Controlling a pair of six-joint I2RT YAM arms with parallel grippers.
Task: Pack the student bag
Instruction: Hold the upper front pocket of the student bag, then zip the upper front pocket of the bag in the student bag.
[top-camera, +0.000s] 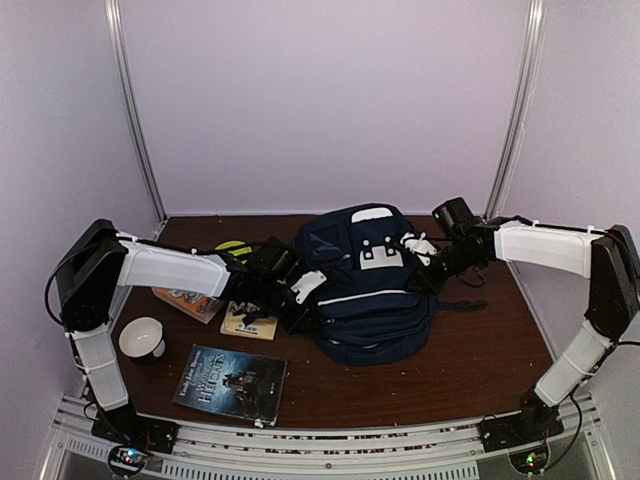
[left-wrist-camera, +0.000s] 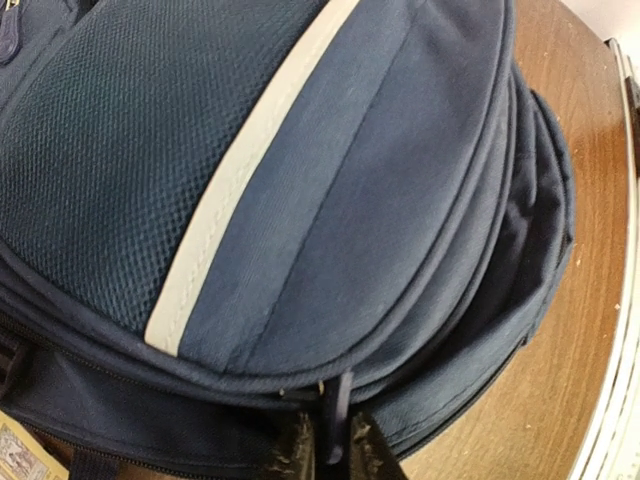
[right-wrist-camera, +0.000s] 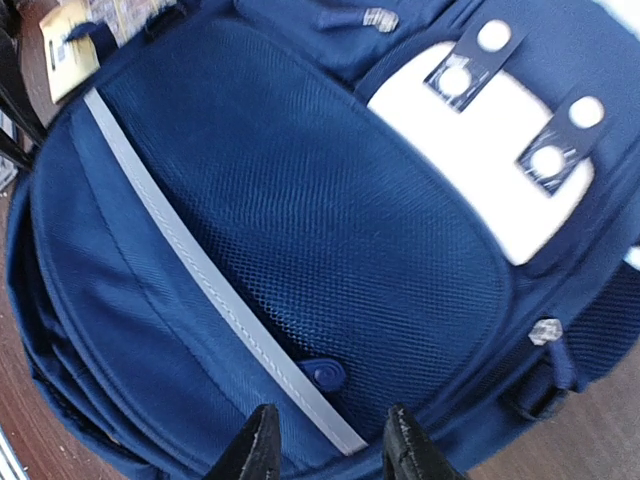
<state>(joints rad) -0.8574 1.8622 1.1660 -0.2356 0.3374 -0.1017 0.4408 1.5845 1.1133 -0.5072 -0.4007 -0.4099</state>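
Note:
The student bag (top-camera: 372, 300) lies flat in the middle of the table, navy with a white stripe (left-wrist-camera: 235, 190) and a white patch (right-wrist-camera: 480, 170). My left gripper (top-camera: 300, 296) is at the bag's left edge; in the left wrist view its fingers (left-wrist-camera: 297, 452) are closing around a dark blue zipper pull (left-wrist-camera: 341, 405) hanging from the seam. The left gripper (left-wrist-camera: 332, 452) is not yet shut on that pull. My right gripper (top-camera: 422, 250) hovers over the bag's right side. In the right wrist view the right gripper (right-wrist-camera: 335, 445) is open above the mesh panel (right-wrist-camera: 300, 220), holding nothing.
Left of the bag lie a dark book (top-camera: 230, 385), a small book (top-camera: 250, 322) and an orange-covered book (top-camera: 190, 302). A white cup (top-camera: 142, 338) stands near the left arm. A yellow-green object (top-camera: 232, 247) sits behind the left arm. Bare wood (left-wrist-camera: 590, 300) shows right of the bag.

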